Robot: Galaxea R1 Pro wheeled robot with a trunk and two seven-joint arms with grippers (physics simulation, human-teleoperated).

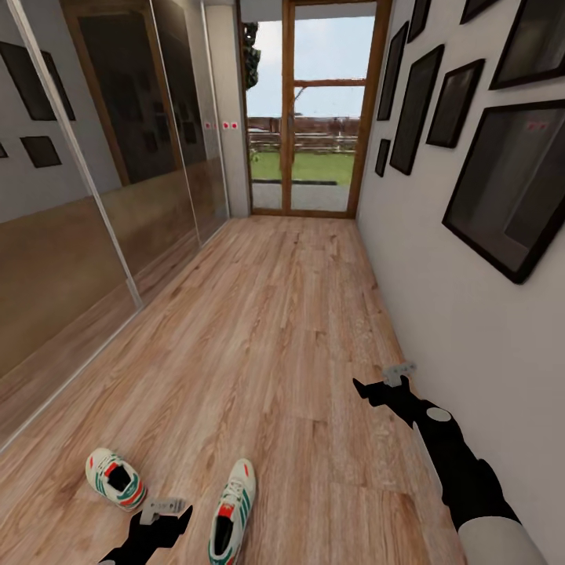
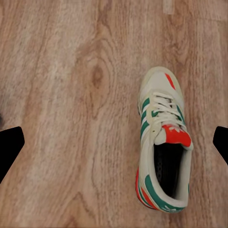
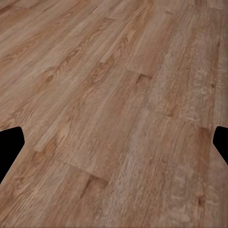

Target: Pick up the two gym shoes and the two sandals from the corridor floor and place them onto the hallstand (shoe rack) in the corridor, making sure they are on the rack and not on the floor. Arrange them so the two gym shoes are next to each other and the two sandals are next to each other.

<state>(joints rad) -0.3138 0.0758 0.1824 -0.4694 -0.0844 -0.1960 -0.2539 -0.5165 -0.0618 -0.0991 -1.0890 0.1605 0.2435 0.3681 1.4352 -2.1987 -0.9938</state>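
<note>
Two off-white gym shoes with green stripes lie on the corridor floor (image 1: 267, 329) close in front of me, one (image 1: 116, 479) to the left and one (image 1: 233, 512) to the right. My left gripper (image 1: 169, 519) hangs open above the floor between them. In the left wrist view a gym shoe (image 2: 164, 147) lies sole down, beside the open gripper (image 2: 114, 142) and apart from both fingers. My right gripper (image 1: 378, 387) is open over bare planks near the right wall, and the right wrist view (image 3: 114, 142) shows nothing between its fingers. The sandals and the hallstand are out of view.
Mirrored sliding doors (image 1: 94, 204) line the left side. A white wall with black picture frames (image 1: 510, 188) runs along the right, close to my right arm. A wood-framed glass door (image 1: 314, 110) closes the far end of the corridor.
</note>
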